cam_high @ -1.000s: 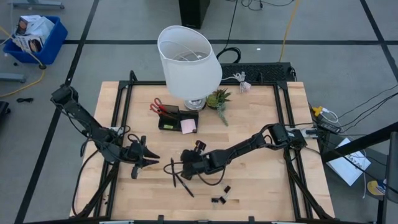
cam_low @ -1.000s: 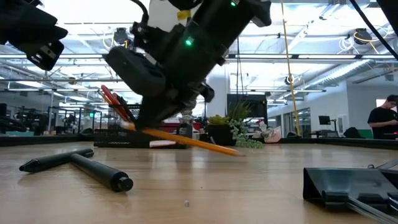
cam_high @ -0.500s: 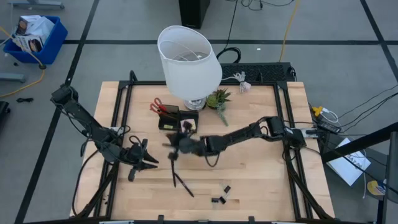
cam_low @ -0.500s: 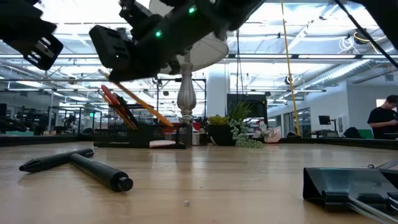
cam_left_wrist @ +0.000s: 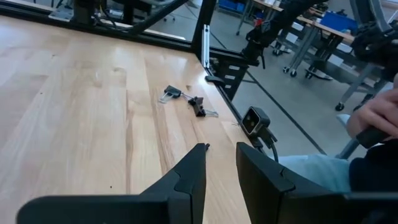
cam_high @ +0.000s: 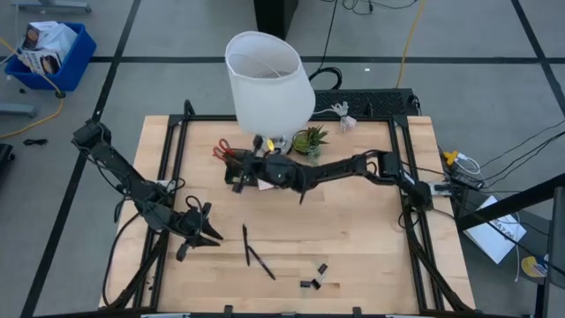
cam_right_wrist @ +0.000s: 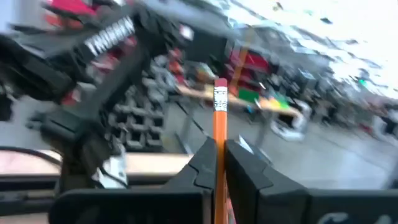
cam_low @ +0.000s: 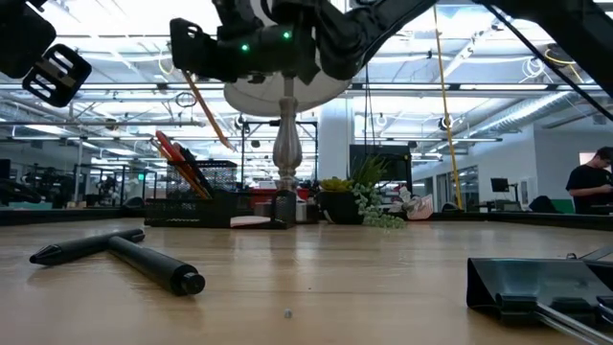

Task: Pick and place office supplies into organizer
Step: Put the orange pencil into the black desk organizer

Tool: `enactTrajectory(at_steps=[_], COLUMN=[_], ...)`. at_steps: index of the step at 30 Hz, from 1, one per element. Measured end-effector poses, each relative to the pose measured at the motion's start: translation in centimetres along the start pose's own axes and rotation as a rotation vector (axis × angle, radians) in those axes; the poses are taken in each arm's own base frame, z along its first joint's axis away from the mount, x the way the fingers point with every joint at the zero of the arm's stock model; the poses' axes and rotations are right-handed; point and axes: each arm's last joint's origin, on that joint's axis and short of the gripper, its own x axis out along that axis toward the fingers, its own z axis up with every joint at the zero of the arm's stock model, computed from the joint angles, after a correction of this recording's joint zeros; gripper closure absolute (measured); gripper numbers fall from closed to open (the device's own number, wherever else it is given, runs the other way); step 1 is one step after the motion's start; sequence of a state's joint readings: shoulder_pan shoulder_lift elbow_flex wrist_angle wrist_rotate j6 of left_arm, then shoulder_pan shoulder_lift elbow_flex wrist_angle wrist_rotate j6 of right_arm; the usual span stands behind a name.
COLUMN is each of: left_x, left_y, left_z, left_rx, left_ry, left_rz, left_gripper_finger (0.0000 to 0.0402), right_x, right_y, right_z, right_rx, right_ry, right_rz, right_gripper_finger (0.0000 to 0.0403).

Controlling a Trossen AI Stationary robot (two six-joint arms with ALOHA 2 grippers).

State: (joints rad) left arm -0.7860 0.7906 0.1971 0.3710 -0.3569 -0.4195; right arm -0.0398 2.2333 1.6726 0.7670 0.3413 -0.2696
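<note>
Wooden tabletop carries everything, and the biggest thing on it is the white-shaded lamp at the far edge, with the small green plant beside its base. Just in front of the lamp foot sits the black organizer, red-handled scissors already standing in it; in the low view the scissors lean out of the mesh box. The right arm reaches across the table so that its right gripper is raised over the organizer, just ahead of the lamp base. Its fingers are clamped tight on an orange pencil, which rises straight between the two pads with the eraser end pointing away from the wrist; in the low view the pencil slants down from the gripper, clear of the table. The left gripper waits well above the near left part of the table, its fingers parted with bare wood between them. Two black pens lie crossed on the wood a little beyond those fingertips, and the tiny black clips lie farther off, near the front edge.
</note>
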Motion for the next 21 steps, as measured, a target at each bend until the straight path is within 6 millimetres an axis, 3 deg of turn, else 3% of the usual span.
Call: enactTrajectory(at_steps=[6,9,21], left_x=[0.0,0.0,0.0], left_y=[0.0,0.0,0.1], left_z=[0.0,0.0,0.0], left_rx=[-0.004,-0.002,0.002], left_ry=[-0.001,-0.003,-0.009], left_rz=[0.003,0.008,0.02], left_gripper_finger=[0.0309,0.0309,0.0309], right_x=[1.1,1.3,0.8], right_y=[-3.5,-4.2,-2.0], right_z=[0.0,-0.3,-0.2], right_rx=[0.055,0.011,0.005], right_ry=[-0.113,-0.102,-0.106], right_rz=[0.082,0.066,0.121], right_gripper_finger=[0.0388,0.0388,0.0388])
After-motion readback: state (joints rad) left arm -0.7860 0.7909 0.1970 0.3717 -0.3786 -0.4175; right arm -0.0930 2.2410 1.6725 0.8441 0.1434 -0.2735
